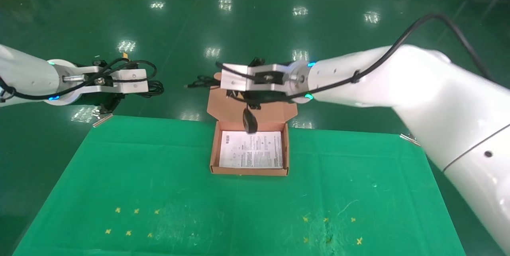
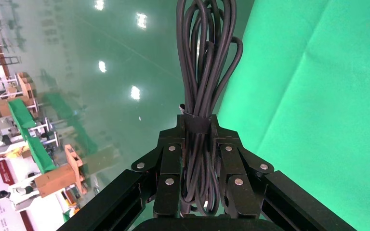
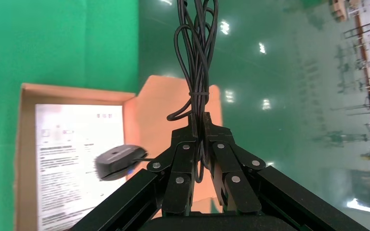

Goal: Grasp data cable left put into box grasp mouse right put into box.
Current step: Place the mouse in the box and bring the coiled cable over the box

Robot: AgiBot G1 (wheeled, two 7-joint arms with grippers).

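Right gripper [image 3: 198,139] is up over the far edge of the box [image 1: 215,144], pinched on the mouse's cord bundle, so the mouse [image 1: 250,120] just dangles above the white sheet [image 1: 252,150] inside. Box sits open at the middle of the bench's [image 1: 159,192] far edge. Left gripper [image 2: 198,144] is clamped on the data cable [image 2: 204,62], held off the bench's far left corner.
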